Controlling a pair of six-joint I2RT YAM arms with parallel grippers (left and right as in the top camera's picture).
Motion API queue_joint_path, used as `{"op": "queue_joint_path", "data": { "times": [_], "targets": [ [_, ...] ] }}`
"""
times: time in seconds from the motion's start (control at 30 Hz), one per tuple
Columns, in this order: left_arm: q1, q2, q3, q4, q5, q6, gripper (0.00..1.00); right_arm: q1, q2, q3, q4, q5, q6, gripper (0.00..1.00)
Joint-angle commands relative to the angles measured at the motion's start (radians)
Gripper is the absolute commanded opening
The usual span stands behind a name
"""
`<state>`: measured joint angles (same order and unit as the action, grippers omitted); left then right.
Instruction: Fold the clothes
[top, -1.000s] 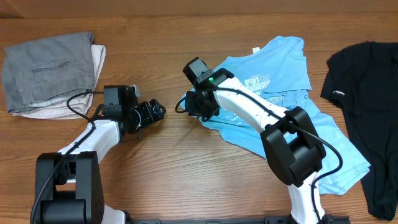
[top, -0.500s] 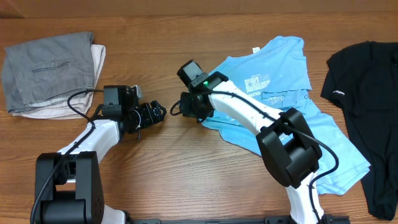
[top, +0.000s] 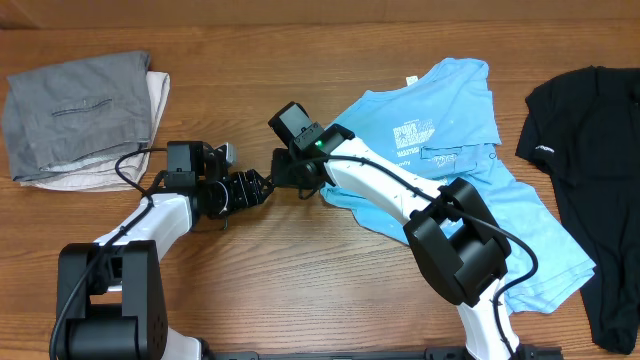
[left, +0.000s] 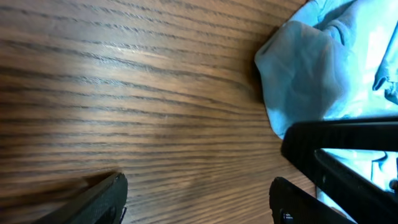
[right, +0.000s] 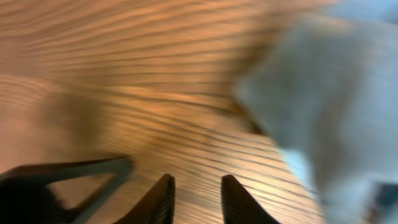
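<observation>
The light blue T-shirt (top: 440, 150) lies crumpled at centre right with white printed text facing up. Its left edge shows in the left wrist view (left: 305, 68) and, blurred, in the right wrist view (right: 329, 106). My right gripper (top: 283, 172) hovers over bare wood just left of the shirt's edge. Its fingers (right: 197, 183) are slightly apart with nothing between them. My left gripper (top: 255, 187) is close beside it on the left, wide open and empty (left: 198, 183). The right arm's black fingers (left: 348, 137) cross the left wrist view.
A pile of folded grey and beige clothes (top: 80, 115) lies at the back left. A black shirt (top: 590, 160) lies spread at the right edge. The two grippers are nearly touching over the wooden table (top: 300, 270).
My right gripper has moved left, off the shirt's left edge and over bare wood towards the left gripper. The left gripper shifted slightly right. The shirt stayed where it was.
</observation>
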<state>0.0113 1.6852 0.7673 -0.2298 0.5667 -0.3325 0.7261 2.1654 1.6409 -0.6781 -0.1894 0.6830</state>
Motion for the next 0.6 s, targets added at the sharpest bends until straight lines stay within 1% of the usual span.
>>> {"op": "queue_joint_path", "data": {
  "times": [0.0,0.1,0.17,0.2,0.23,0.27,0.3,0.33,0.37,0.43,0.5,0.53,0.57],
  "targets": [
    [0.003,0.020,-0.019,-0.009,0.051,0.035,0.75,-0.008,-0.005,-0.003,0.022,-0.092,-0.082,0.36],
    [0.003,0.014,-0.018,-0.015,0.097,0.041,0.71,-0.035,-0.044,-0.003,0.019,-0.066,-0.088,0.40],
    [0.003,0.002,-0.018,-0.027,0.095,0.042,0.69,-0.066,-0.084,-0.003,0.013,-0.066,-0.090,0.41],
    [0.002,-0.006,-0.018,-0.028,0.091,0.041,0.68,-0.089,-0.111,-0.003,0.003,-0.066,-0.089,0.42],
    [0.002,-0.013,-0.018,-0.027,0.092,0.040,0.63,-0.108,-0.129,-0.003,-0.006,-0.066,-0.089,0.42],
    [0.001,-0.020,-0.018,-0.023,0.091,0.036,0.51,-0.133,-0.151,-0.003,-0.020,-0.066,-0.089,0.42],
    [0.000,-0.028,-0.018,-0.020,0.091,0.021,0.33,-0.159,-0.173,-0.003,-0.040,-0.066,-0.089,0.42],
    [-0.002,-0.035,-0.017,-0.019,0.087,0.004,0.09,-0.187,-0.192,-0.003,-0.066,-0.066,-0.089,0.42],
    [-0.007,-0.042,-0.016,-0.017,0.080,-0.015,0.04,-0.216,-0.208,-0.003,-0.093,-0.066,-0.090,0.42],
    [-0.026,-0.051,-0.016,0.001,0.077,-0.029,0.04,-0.272,-0.228,-0.003,-0.149,-0.066,-0.113,0.42],
    [-0.061,-0.052,-0.016,0.043,0.077,-0.059,0.04,-0.324,-0.233,-0.003,-0.203,-0.066,-0.149,0.45],
    [-0.083,-0.052,-0.014,0.067,0.070,-0.076,0.04,-0.348,-0.233,-0.003,-0.227,-0.066,-0.165,0.48],
    [-0.108,-0.052,-0.010,0.082,0.044,-0.096,0.04,-0.370,-0.233,-0.003,-0.251,-0.065,-0.167,0.60]
  ]
}}
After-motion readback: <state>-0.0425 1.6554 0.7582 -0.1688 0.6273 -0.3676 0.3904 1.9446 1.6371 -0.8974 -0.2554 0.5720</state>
